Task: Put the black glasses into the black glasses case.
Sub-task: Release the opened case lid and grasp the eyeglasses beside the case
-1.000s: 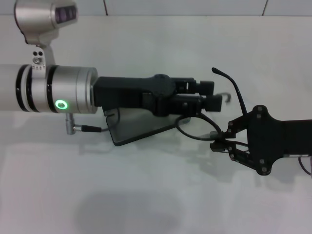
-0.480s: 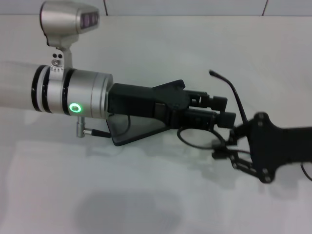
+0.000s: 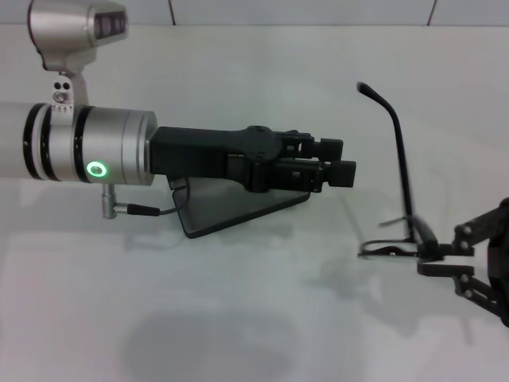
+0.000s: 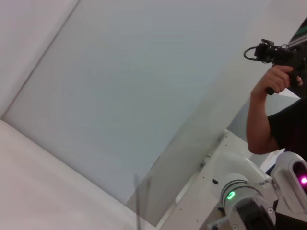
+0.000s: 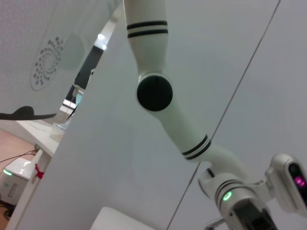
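In the head view we see the right gripper (image 3: pixel 429 259) at the right edge, its fingers pinched on the front frame of the black glasses (image 3: pixel 402 187), one temple arm standing upright above the table (image 3: pixel 262 318). The left gripper (image 3: pixel 338 163) reaches over the black glasses case (image 3: pixel 231 208), which lies open on the table, well apart from the glasses; its fingers stand open.

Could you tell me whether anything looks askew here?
Yes: the glasses hang clear of the table in the right gripper, one temple pointing up, well right of the case, which the left gripper hovers over.
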`<action>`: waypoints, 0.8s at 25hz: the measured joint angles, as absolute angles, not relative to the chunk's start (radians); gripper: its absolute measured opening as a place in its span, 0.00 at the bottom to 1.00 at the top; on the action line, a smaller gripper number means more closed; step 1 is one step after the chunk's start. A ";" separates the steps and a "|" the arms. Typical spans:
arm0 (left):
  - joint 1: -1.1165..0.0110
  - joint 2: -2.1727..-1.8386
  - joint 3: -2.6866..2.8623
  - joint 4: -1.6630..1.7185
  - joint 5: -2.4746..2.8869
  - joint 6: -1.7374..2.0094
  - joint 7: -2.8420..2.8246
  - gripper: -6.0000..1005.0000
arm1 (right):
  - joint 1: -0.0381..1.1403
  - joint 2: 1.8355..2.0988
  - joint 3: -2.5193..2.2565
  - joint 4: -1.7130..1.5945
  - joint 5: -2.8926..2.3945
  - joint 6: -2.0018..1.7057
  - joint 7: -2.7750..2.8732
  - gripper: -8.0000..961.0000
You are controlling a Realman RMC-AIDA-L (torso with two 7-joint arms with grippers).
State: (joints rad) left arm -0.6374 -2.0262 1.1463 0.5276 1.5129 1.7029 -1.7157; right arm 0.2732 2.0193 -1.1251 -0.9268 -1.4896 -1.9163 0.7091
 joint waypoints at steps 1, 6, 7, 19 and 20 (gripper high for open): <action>-0.634 -2.026 1.143 0.527 1.514 1.703 -1.715 0.68 | 0.273 2.019 -1.120 -0.922 -1.488 -1.921 0.700 0.12; -0.632 -2.034 1.141 0.526 1.512 1.699 -1.711 0.68 | 0.274 2.018 -1.114 -0.900 -1.489 -1.914 0.690 0.09; -0.632 -2.034 1.141 0.526 1.512 1.699 -1.711 0.68 | 0.275 2.018 -1.114 -0.896 -1.490 -1.912 0.688 0.08; -0.628 -2.037 1.123 0.526 1.507 1.647 -1.694 0.68 | 0.273 2.017 -1.109 -0.819 -1.488 -1.767 0.678 0.10; -0.628 -2.037 1.123 0.526 1.507 1.641 -1.691 0.68 | 0.275 2.018 -1.104 -0.819 -1.485 -1.750 0.696 0.11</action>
State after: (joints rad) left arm -0.6280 -2.0375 1.1230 0.5261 1.5068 1.6412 -1.6912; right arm 0.2750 2.0184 -1.1040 -0.8188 -1.4848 -1.7499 0.6961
